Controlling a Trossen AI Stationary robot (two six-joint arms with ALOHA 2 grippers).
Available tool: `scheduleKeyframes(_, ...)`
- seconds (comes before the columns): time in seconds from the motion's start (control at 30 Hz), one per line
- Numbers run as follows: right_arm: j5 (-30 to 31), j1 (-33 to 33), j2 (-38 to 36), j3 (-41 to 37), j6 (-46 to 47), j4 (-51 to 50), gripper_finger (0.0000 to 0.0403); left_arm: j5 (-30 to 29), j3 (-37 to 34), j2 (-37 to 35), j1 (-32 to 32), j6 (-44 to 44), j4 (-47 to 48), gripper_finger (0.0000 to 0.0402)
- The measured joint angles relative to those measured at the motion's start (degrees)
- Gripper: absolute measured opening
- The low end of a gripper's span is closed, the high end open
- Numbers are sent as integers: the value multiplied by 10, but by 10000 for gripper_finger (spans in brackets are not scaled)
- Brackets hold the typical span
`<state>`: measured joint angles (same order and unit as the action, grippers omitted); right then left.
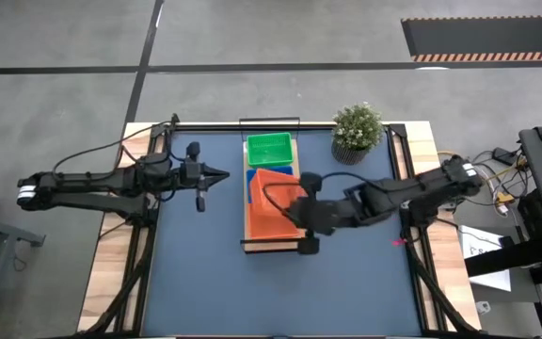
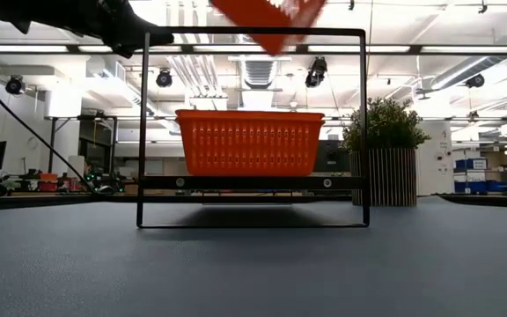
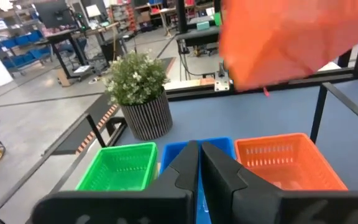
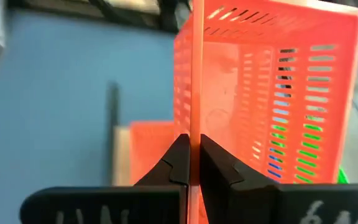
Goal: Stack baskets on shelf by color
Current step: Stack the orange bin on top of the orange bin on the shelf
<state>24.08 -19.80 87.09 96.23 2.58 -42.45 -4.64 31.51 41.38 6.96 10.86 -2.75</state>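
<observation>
A light-wood shelf (image 1: 248, 243) with a black frame stands mid-table. On it sit a green basket (image 1: 269, 149) at the far end, a blue basket (image 3: 194, 149) in the middle and an orange basket (image 2: 249, 141) at the near end. My right gripper (image 4: 194, 168) is shut on a second orange basket (image 1: 273, 184), which it holds tilted high over the shelf; this basket also shows at the top of the low view (image 2: 267, 18). Left of the shelf, above the table, my left gripper (image 3: 199, 163) hovers shut and touches nothing. My right gripper pinches one side wall of the held orange basket at its rim (image 4: 196, 124), one finger inside the basket and one outside. The fingers come from the table's right side, slanting down. The basket is lifted clear above the shelf and tipped onto its side.
A potted plant (image 1: 358, 132) in a ribbed pot stands at the table's far right, close to the shelf's far end. The shelf's tall black frame (image 2: 253, 31) rises at its near end. Open blue tabletop (image 1: 205, 273) lies on the near side and to the left.
</observation>
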Motion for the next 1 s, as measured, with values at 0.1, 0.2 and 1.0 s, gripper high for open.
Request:
scheduleKeyframes(0.1,-11,27,17,0,21,-40,11,-2,0,-10,0,0,14,0)
scheduleKeyframes(0.2,-39,43,36,0,36,-66,11,-2,-1,-16,0,0,22,0)
scheduleKeyframes(1.0,-112,64,113,0,65,-94,50,-3,-4,-17,0,0,17,0)
